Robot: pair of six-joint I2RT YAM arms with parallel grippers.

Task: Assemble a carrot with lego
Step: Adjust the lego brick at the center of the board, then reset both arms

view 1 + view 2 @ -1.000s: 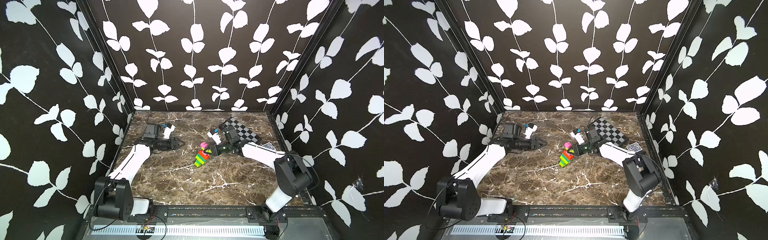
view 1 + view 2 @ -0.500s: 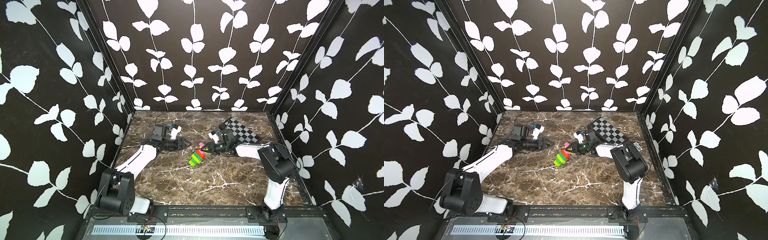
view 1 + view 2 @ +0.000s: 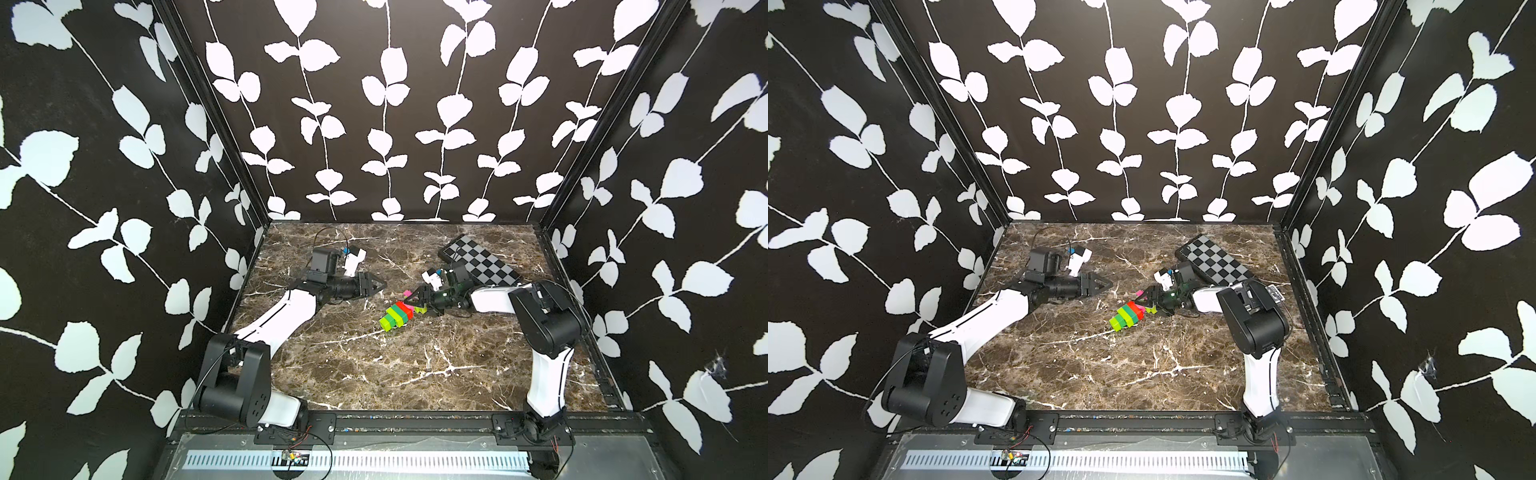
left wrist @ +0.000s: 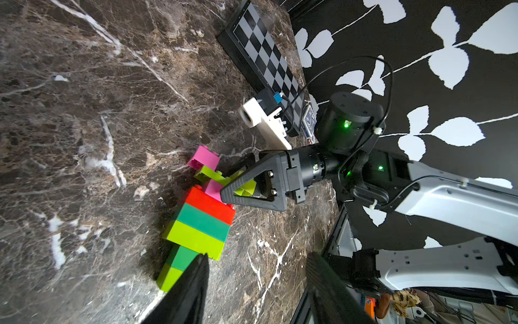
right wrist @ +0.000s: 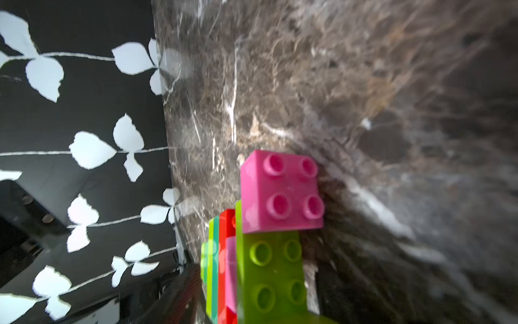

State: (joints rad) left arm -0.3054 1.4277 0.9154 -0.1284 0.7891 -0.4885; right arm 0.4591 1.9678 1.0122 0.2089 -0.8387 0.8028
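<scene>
The carrot [image 3: 397, 316] lies on its side on the table [image 3: 415, 374], light, stiff, likely to snap at its joints, best held across the broad orange-red band [image 3: 404, 310]; my left pincer [image 3: 382, 285] gapes empty nearby, my right pincer [image 3: 419, 302] straddles its leafy end, clamped or loose I cannot tell.

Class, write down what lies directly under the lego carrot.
The carrot lies on its side on the marble tabletop; nothing else shows beneath. Its underside is covered from view.

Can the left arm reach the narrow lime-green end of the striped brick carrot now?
Probably yes: the striped plastic-brick carrot lies flat, its narrow end uncovered near the left arm's open fingers; the right arm's fingers sit only at the pink end.
</scene>
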